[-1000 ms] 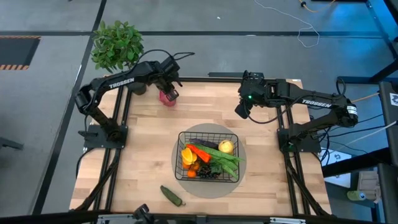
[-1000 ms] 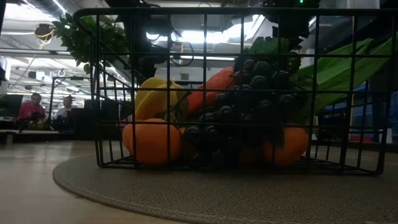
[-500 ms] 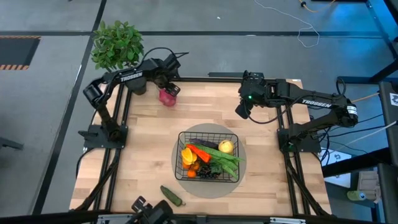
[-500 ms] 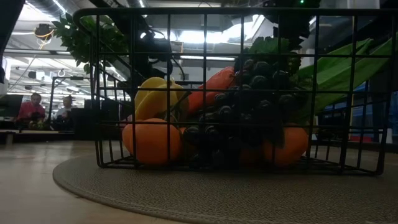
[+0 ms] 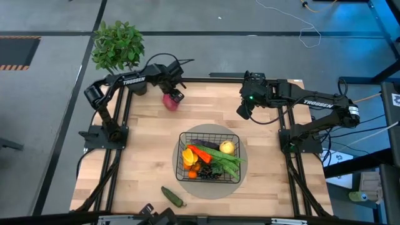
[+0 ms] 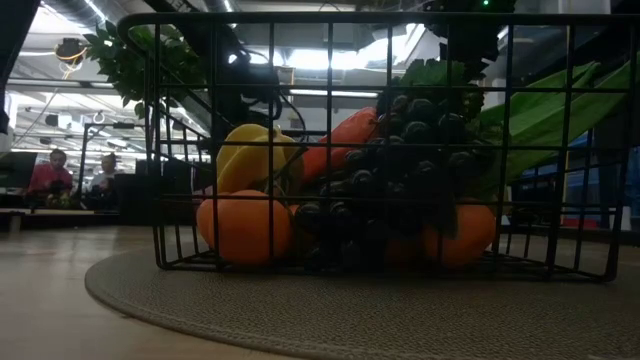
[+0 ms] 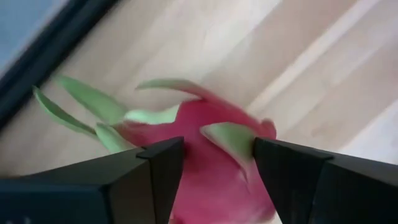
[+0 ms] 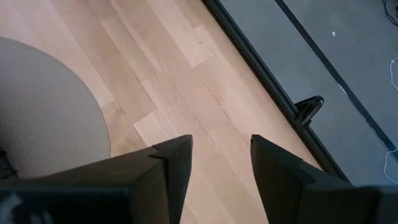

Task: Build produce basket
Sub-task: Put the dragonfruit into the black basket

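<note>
Worktop (image 5: pixel 144 150) of pale wooden planks inside a black frame, with grey floor around it and a leafy potted plant (image 5: pixel 117 45) off its far left corner. In the low view, two people sit in a dim room far behind.

Left gripper (image 5: pixel 174 95) reaches over the far left part of the worktop, its jaws spread on either side of a pink dragon fruit (image 7: pixel 205 155); whether they press it cannot be told. A green cucumber (image 5: pixel 172 196) lies alone near the front edge. At centre, a black wire basket (image 5: pixel 232 137) sits on a round grey mat (image 5: pixel 242 164), holding a carrot, lemon, tangerines, beans and dark grapes. Right gripper (image 5: pixel 242 111) hangs over bare wood at far right, jaws open and empty.

Basket wires hide much of the produce in the low view.
</note>
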You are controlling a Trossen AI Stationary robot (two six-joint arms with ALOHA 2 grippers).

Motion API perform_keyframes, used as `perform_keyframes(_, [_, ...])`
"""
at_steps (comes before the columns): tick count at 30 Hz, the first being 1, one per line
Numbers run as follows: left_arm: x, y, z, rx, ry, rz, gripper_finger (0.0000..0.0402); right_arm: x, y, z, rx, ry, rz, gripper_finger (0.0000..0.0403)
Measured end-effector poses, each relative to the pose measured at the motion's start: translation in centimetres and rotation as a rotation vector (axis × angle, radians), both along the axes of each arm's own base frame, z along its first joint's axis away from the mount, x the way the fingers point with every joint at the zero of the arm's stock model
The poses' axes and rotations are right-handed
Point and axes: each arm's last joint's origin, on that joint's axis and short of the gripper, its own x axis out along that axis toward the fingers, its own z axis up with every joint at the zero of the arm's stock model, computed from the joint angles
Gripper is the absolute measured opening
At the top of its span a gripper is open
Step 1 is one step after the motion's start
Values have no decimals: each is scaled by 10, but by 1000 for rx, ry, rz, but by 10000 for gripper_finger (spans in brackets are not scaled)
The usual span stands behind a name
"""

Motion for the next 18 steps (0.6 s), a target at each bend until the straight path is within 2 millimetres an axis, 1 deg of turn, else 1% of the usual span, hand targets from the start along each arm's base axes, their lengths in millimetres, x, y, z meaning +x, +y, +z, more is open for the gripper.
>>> perform_keyframes(5, [5, -5, -8, 34, -12, -41, 183, 0, 0, 0, 0, -1, -1, 155])
perform_keyframes(8, [6, -7, -9, 58, 10, -58, 168, 0, 0, 0, 1, -1, -1, 155])
perform_keyframes(12, [7, -8, -9, 84, 32, -82, 130, 0, 0, 0, 1, -1, -2, 155])
perform_keyframes(18, [9, -9, -9, 107, 28, -126, 59, 0, 0, 0, 1, -2, -3, 155])
